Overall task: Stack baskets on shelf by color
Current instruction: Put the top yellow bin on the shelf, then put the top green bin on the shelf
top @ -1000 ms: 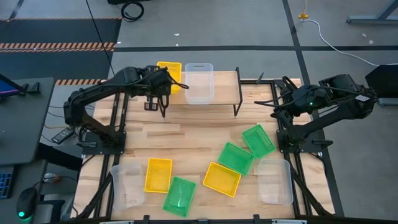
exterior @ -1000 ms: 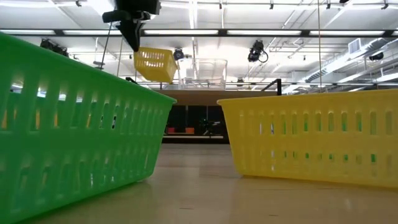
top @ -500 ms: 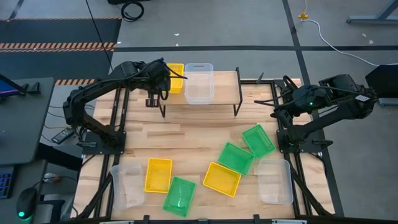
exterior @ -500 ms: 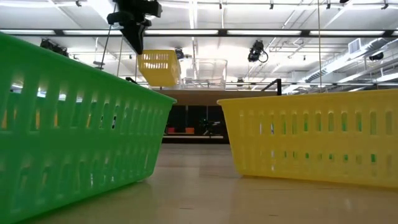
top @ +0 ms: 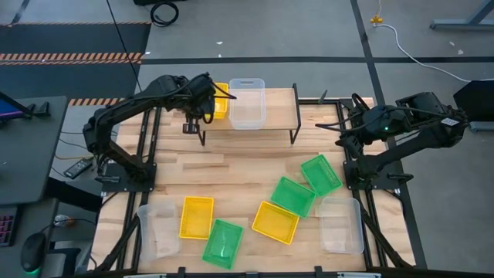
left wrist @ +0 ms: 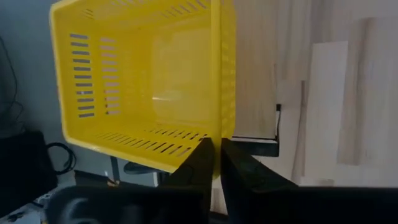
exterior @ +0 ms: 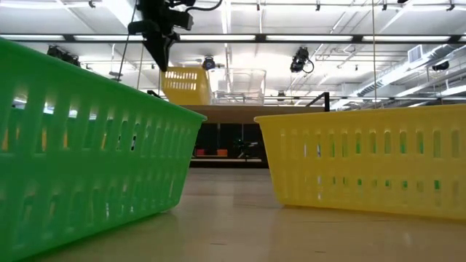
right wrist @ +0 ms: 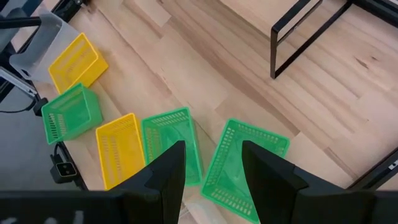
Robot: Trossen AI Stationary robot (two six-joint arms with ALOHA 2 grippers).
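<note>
A: Carrying the yellow basket (top: 219, 99) in over the shelf (top: 278, 110), the left gripper (left wrist: 214, 163) has brought it closer to the clear basket (top: 247, 102) than it was a second ago. In the wrist view the two dark fingers are pinched on the basket's side wall. It was tilted and off to the left of the clear basket then; in the low view it now sits level and low, right at the plank.

B: Is it down on the shelf?

A: I can't tell whether it touches. It is just beside the clear basket, on that basket's left, at the shelf's left end. I judge this as the placing step nearly finished, with the release not yet made.

B: And the rest, going right from the clear basket?

A: In front of it on the desk (top: 231, 170), none of them has shifted: a clear one (top: 157, 228), a yellow one (top: 196, 217), a green one (top: 222, 243), another yellow (top: 275, 222), two greens (top: 292, 196) (top: 321, 174), and a clear one (top: 341, 225) farthest right.

B: The right arm?

A: The right gripper (right wrist: 210, 171) hangs well right of the clear basket, off the shelf's right end, fingers spread and empty, unmoved.
</note>
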